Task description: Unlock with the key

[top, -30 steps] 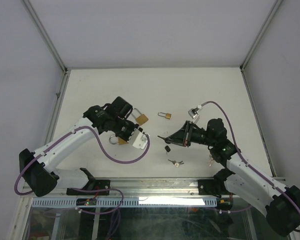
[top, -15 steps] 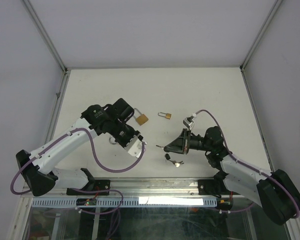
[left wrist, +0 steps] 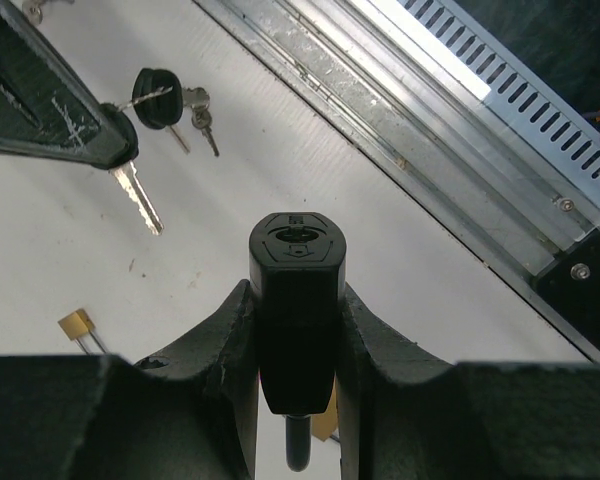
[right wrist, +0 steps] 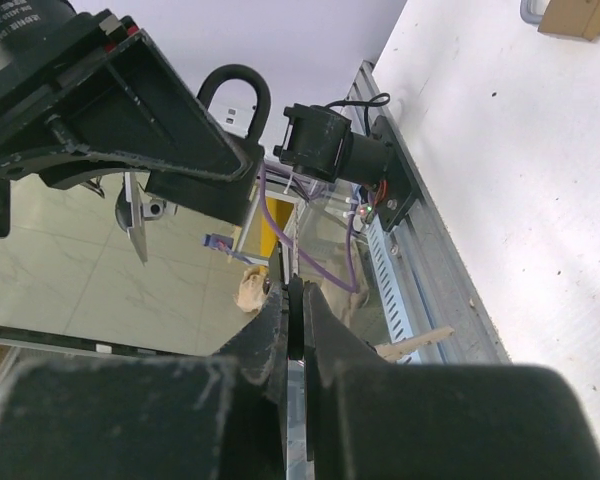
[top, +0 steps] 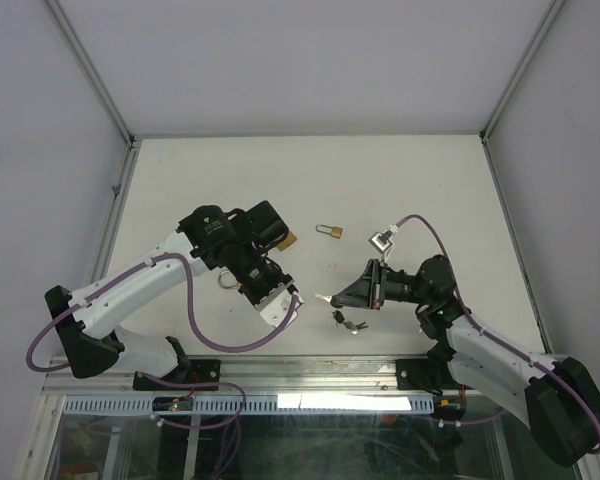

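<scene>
matte black rounded padlock; slim silver key with jagged teeth.

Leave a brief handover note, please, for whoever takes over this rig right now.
The left gripper is shut on the black padlock, keyhole facing out.
The right gripper is shut on the key, blade protruding, beside the padlock and not touching it.
Done: both are picked up.
Remaining: align the blade with the keyhole, insert, turn.
</scene>
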{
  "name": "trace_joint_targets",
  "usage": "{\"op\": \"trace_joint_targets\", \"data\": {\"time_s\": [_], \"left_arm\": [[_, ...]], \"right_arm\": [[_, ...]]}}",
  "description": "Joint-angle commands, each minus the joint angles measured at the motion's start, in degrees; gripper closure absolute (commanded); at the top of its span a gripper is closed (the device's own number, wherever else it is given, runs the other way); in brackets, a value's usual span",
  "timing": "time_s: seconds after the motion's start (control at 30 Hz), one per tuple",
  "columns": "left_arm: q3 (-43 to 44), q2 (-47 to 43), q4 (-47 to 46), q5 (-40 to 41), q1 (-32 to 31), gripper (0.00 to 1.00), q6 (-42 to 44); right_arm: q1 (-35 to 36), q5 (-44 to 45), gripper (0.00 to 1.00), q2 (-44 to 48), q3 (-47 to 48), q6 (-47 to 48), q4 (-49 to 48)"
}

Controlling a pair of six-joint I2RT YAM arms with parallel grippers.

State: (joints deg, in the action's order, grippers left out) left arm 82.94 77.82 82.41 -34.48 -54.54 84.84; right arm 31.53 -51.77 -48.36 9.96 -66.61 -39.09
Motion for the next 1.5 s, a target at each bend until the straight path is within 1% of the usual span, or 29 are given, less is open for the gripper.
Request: {"op": "trace_joint_targets", "data": {"time_s": [0.0,0.07,0.23,0.4,0.6,0.77,0.9,1.33,1.47], "left_arm": [[3.6,-1.1,0.5,-4.1,-3.3,1.0,2.3],[4.2,-1.0,0.6,-3.4,-4.5,1.0,1.9],[4.5,-1.4,0.6,-2.9,-7.7,1.0,1.6],[4.0,-2.1,0.6,-0.9,-10.3,1.0,4.4],[3.1,-2.6,0.5,-0.6,-11.4,1.0,5.9],[3.2,-2.6,0.5,0.1,-12.0,1.0,6.6],[3.1,-2.7,0.6,0.3,-12.3,1.0,6.8],[2.1,-2.9,0.3,2.2,-12.5,1.0,7.8],[1.8,-3.2,-1.8,3.5,-12.6,1.0,4.9]], "right_arm": [[0.2,-1.6,1.0,2.2,0.6,5.0,-0.4],[0.2,-1.8,1.0,3.0,0.9,6.9,1.9],[0.2,-2.3,1.0,4.7,0.8,8.1,2.0],[0.3,-3.6,1.0,7.2,0.9,9.8,3.7],[0.3,-3.5,1.0,12.3,2.4,18.5,12.1],[0.3,-3.7,1.0,16.1,2.9,21.7,14.2],[0.4,-4.8,1.0,16.7,3.9,24.2,16.1],[0.4,-7.2,1.0,17.8,4.5,24.9,15.7],[0.4,-7.2,1.0,17.8,4.8,24.8,16.3]]}}
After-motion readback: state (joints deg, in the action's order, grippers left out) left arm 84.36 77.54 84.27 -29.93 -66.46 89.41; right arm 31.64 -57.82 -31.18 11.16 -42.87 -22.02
